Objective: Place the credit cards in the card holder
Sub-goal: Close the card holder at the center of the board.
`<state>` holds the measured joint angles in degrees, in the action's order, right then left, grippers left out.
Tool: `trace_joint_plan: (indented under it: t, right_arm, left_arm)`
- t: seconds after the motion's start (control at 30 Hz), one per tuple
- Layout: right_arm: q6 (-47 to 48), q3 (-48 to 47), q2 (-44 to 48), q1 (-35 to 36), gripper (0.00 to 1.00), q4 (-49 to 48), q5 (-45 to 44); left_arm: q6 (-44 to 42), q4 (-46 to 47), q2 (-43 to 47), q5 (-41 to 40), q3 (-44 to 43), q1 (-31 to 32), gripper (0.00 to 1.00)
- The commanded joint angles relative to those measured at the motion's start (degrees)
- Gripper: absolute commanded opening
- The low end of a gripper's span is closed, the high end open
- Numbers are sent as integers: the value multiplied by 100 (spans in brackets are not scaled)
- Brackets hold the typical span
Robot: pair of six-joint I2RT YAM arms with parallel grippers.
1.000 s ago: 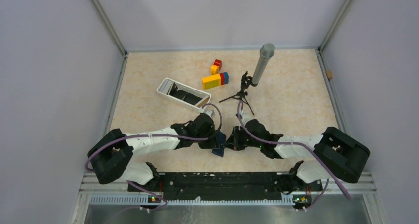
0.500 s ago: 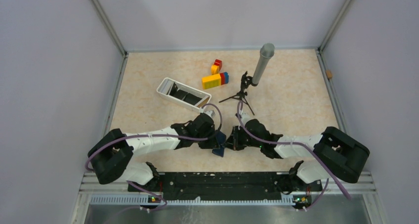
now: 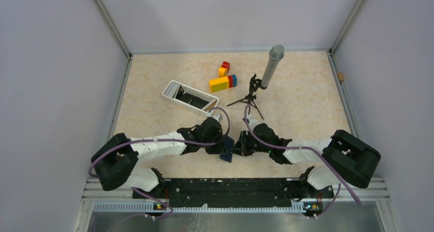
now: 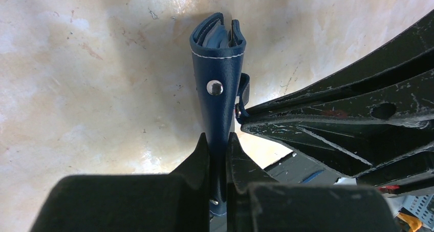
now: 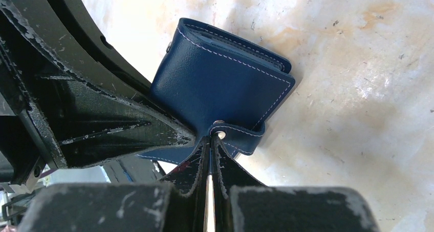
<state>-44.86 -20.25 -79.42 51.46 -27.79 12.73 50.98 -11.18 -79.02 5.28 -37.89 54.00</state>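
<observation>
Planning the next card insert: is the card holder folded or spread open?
Folded: both covers of the card holder lie together, pinched by the left gripper. Its snap stud is bare; the right gripper holds the strap.

The left arm point(image 3: 153, 147) stretches low and rightward from its base, and the right arm point(image 3: 302, 154) low and leftward, so the two wrists meet almost head-on in the middle, between the bases. The left end effector point(image 4: 218, 142) has its fingers squeezed against both faces of the card holder point(image 5: 220, 83), gripping it by one edge. The right end effector point(image 5: 211, 140) pinches the snap strap of the card holder, its fingers all but touching each other.
</observation>
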Motion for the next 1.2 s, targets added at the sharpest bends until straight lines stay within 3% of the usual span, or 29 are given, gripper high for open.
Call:
trace_joint_plan:
  t: [0.0,1.17]
  right_arm:
    - [127,-128,-81,-46,0,-329,63]
    - [205,-191,29,-40,0,-368,-137]
  left_arm:
    - [-132,-253,-144,52,-22,23,0]
    - [-124,-297,-161,87,7,30,0]
